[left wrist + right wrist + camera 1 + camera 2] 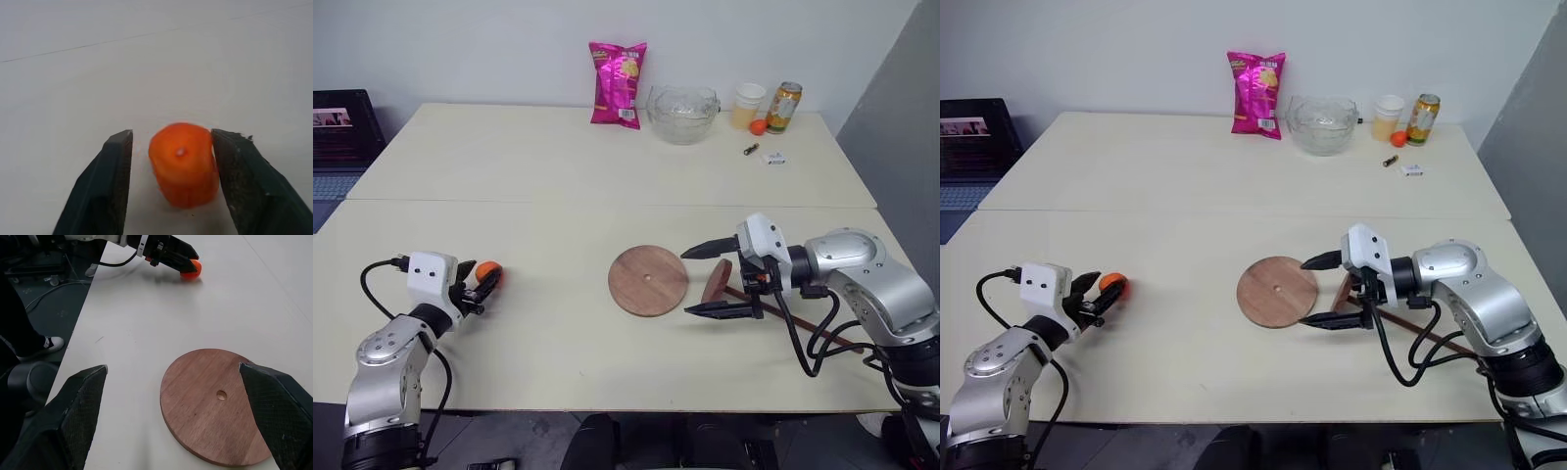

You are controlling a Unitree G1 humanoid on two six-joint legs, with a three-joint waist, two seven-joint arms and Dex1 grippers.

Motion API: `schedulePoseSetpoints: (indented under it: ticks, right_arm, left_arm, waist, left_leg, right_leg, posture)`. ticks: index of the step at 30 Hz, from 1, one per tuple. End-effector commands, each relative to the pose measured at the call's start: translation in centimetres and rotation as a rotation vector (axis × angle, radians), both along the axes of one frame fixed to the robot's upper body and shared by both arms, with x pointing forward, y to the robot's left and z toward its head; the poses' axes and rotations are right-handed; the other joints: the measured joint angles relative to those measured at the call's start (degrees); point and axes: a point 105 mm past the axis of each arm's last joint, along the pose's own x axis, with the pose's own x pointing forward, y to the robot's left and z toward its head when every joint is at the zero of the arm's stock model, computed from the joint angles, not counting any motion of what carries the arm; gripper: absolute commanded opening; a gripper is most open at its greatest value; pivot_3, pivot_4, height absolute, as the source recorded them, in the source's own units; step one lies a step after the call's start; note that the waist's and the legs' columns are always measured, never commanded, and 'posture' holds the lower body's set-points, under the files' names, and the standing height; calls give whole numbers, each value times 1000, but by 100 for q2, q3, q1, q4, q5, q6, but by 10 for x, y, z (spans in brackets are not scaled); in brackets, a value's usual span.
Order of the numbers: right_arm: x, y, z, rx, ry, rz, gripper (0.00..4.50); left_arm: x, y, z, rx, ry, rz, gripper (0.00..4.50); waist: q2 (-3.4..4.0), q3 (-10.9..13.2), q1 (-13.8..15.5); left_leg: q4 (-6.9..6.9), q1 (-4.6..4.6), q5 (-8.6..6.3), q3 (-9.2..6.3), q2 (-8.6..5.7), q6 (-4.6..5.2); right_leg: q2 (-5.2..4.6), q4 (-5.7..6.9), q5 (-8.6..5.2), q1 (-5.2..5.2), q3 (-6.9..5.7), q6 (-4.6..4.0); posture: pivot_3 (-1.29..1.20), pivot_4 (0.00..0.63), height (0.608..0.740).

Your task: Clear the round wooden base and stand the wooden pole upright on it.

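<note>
Left eye view: at the table's (pixel 509 186) 8 o'clock edge, the left gripper (pixel 481 284) brackets an orange piece (pixel 487 271) on the tabletop, fingers parted, one with a visible gap. At centre lies the bare base (pixel 648 280). At its 3 o'clock, the right gripper (pixel 708 279) gapes wide, empty, over the pole (pixel 773 311) lying flat beside the base.
</note>
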Motion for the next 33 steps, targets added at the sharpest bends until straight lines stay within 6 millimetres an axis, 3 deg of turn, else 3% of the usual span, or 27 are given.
schedulePoseSetpoints:
  ticks: [1, 6, 13, 16, 20, 23, 29, 33]
  right_arm:
    - [-2, 0, 9, 10, -50, 5, 4500]
    - [-2, -3, 8, 8, -46, -10, 4500]
    - [-1, -8, 10, 10, -55, -30, 4500]
    - [1, -12, 14, 22, -70, -52, 4500]
    - [2, -29, 24, 48, -85, -137, 4500]
    - [-2, -48, 28, 42, -86, -236, 4500]
    - [-16, -69, 23, -23, -64, -331, 4500]
    - [-29, -83, 6, -212, -37, -427, 4500]
  left_arm:
    - [-1, -2, 11, 17, -37, -16, 3419]
    - [-13, -4, 16, 28, -40, -28, 4466]
    - [-32, -14, 24, 47, -27, -78, 4466]
    - [-38, -19, 41, 82, -64, -104, 4466]
    - [-44, -51, 69, 154, -86, -297, 4466]
    - [-45, -94, 81, 219, -53, -561, 4466]
    - [-50, -145, 87, 251, -13, -862, 4466]
    - [-68, -172, 74, 287, 59, -1105, 4466]
  waist:
    - [0, 0, -5]
    - [0, 0, -22]
    - [0, 0, -25]
    - [1, 0, -25]
    - [0, 0, 12]
    - [2, 1, 69]
    - [11, 3, 46]
    - [18, 6, -3]
  left_leg:
    - [0, 0, 0, 0, 0, 0]
    - [-1, -1, 0, 1, 0, 0]
    - [-2, 0, 0, -1, 2, 0]
    - [-3, 0, 0, -1, 2, 0]
    - [-2, -3, 0, 0, 2, 0]
    - [-3, -4, 0, 0, -1, 0]
    - [-6, 1, 0, 14, -1, 0]
    - [-11, 2, 0, 15, 3, 0]
  right_leg:
    - [0, 0, 0, 0, 0, 0]
    - [-1, -2, 0, -1, 2, 0]
    - [-1, -1, 0, -1, 2, -1]
    - [0, -1, 0, -1, 1, -1]
    - [-1, -2, 0, -1, 1, -1]
    - [-2, -5, -1, 1, 1, -1]
    - [1, -7, -1, 3, 11, -1]
    - [8, -3, -2, 0, 11, -2]
  posture:
    - [0, 150, 740]
    - [0, 150, 740]
    - [0, 150, 740]
    - [0, 150, 740]
    - [0, 150, 740]
    - [0, 150, 740]
    - [0, 150, 740]
    - [0, 150, 740]
